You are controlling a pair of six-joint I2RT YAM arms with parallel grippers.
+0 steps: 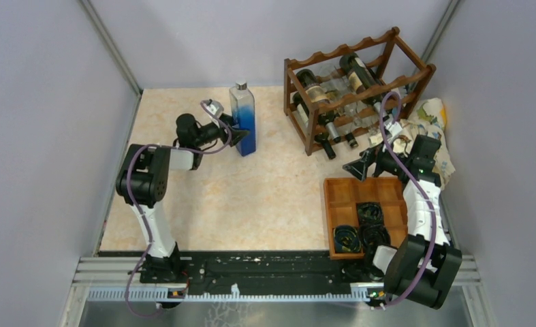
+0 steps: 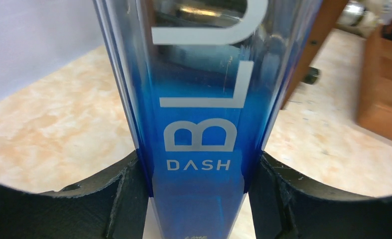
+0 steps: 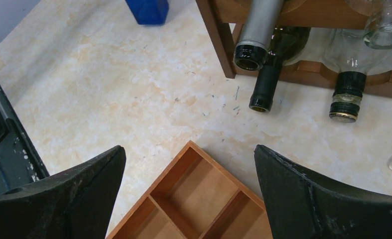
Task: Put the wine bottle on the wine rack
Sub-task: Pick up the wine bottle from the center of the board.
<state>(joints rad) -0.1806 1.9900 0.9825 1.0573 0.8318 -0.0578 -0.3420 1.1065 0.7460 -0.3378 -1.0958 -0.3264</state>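
Note:
The wine bottle [image 1: 243, 117] is a tall square one of clear and blue glass with a silver cap, held upright just off the table left of the wine rack [image 1: 340, 52]. My left gripper [image 1: 236, 131] is shut on its lower blue part. In the left wrist view both black fingers press the bottle [image 2: 198, 99] from either side, around my left gripper [image 2: 196, 172]. The dark wooden rack holds several bottles lying in its tiers. My right gripper [image 1: 361, 165] hangs open above the tray corner, below the rack, with nothing between its fingers [image 3: 190, 155]. The bottle's blue base [image 3: 146, 10] shows far off.
A flat wooden compartment tray [image 1: 333, 204] with coiled black cables lies at the front right; its empty corner compartments [image 3: 196, 191] sit under my right gripper. Bottle necks [image 3: 263, 92] stick out of the rack's front post side [image 3: 216, 35]. Crumpled printed cloth [image 1: 432, 119] lies behind the right arm.

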